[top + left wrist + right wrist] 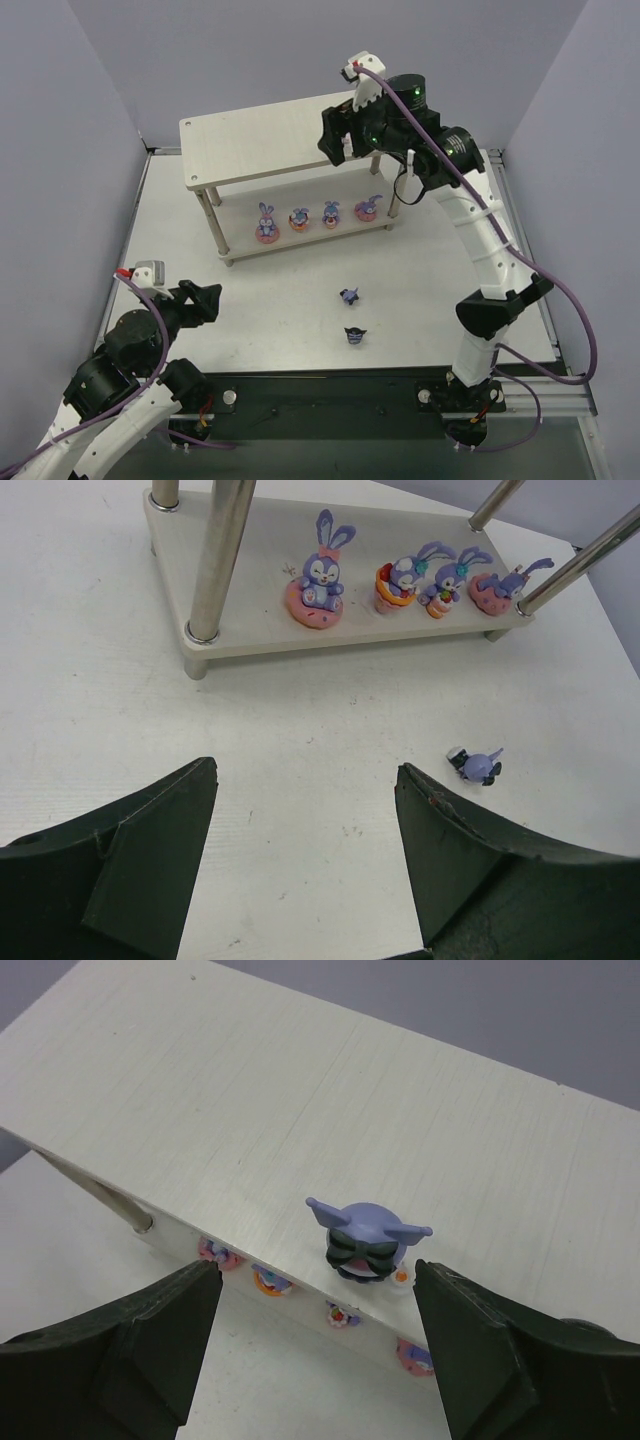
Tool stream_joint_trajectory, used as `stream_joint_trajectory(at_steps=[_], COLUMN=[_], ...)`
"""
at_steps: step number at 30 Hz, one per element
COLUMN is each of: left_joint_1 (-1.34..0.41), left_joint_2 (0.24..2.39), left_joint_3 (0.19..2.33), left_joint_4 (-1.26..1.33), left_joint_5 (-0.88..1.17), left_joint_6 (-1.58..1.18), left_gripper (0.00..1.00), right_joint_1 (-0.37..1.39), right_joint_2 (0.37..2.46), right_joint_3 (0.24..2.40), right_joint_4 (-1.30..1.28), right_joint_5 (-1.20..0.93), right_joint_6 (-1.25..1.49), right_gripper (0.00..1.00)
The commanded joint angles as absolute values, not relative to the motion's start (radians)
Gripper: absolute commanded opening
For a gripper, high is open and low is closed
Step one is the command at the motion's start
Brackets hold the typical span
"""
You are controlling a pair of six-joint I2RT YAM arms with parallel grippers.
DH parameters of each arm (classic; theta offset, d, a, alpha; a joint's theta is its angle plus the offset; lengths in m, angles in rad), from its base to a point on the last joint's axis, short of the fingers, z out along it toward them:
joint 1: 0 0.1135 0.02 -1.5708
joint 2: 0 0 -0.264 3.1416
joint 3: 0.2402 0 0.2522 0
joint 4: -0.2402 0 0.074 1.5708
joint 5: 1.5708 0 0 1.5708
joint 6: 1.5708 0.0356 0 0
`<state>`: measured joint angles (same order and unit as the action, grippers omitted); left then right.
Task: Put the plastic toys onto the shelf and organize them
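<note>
The beige two-tier shelf [250,140] stands at the back of the table. Several purple-blue bunnies [266,224] sit in a row on its lower board, also in the left wrist view [318,575]. My right gripper [315,1272] is open above the right end of the top board [300,1090]. A dark pointed-eared figure [367,1243] stands upright there near the front edge, between the jaws and free of them. A dark figure and a purple one lie on the table in front of the shelf. My left gripper [305,770] is open and empty, well above the table at the near left.
The shelf's metal legs [215,560] stand ahead of my left gripper. One purple figure [478,766] lies just beyond its right finger [440,830]. Grey walls close in the table on the left, back and right.
</note>
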<state>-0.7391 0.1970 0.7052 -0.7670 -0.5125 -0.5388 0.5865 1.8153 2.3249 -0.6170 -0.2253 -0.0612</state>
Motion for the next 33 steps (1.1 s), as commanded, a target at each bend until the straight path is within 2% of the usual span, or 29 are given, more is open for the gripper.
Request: stream_joint_trajectory(at_steps=[1, 6, 13, 14, 19, 20, 22, 27, 31, 33], left_joint_1=[-0.746, -0.745, -0.746, -0.746, -0.745, -0.744, -0.745, -0.744, -0.744, -0.744], left_joint_2=[0.184, 0.184, 0.199, 0.202, 0.222, 0.232, 0.241, 0.264, 0.270, 0.267], left_joint_3=[0.715, 0.713, 0.715, 0.713, 0.715, 0.716, 0.715, 0.703, 0.701, 0.701], left_joint_4=[-0.758, -0.759, -0.750, -0.749, -0.739, -0.739, -0.735, -0.712, -0.710, -0.710], left_joint_5=[-0.523, -0.523, -0.509, -0.508, -0.491, -0.485, -0.482, -0.463, -0.465, -0.463], left_joint_6=[-0.538, -0.538, -0.535, -0.534, -0.532, -0.532, -0.535, -0.545, -0.543, -0.543], left_gripper=[0.82, 0.82, 0.82, 0.82, 0.82, 0.82, 0.82, 0.82, 0.82, 0.82], right_joint_1=[0.615, 0.653, 0.719, 0.736, 0.802, 0.819, 0.896, 1.113, 1.291, 1.324], right_joint_2=[1.703, 1.568, 1.219, 1.182, 1.010, 0.997, 0.974, 0.997, 1.052, 1.071], right_joint_3=[2.278, 2.113, 1.587, 1.442, 1.113, 1.026, 0.951, 0.766, 0.694, 0.677], right_joint_4=[-0.549, -0.540, -0.488, -0.470, -0.387, -0.376, -0.338, -0.299, -0.290, -0.298], right_joint_5=[-0.169, -0.054, 0.009, 0.023, 0.096, 0.154, 0.202, 0.476, 0.650, 0.695], right_joint_6=[-0.071, -0.022, 0.172, 0.226, 0.394, 0.425, 0.504, 0.687, 0.887, 0.961], right_gripper=[0.81, 0.81, 0.80, 0.79, 0.79, 0.79, 0.79, 0.81, 0.85, 0.86])
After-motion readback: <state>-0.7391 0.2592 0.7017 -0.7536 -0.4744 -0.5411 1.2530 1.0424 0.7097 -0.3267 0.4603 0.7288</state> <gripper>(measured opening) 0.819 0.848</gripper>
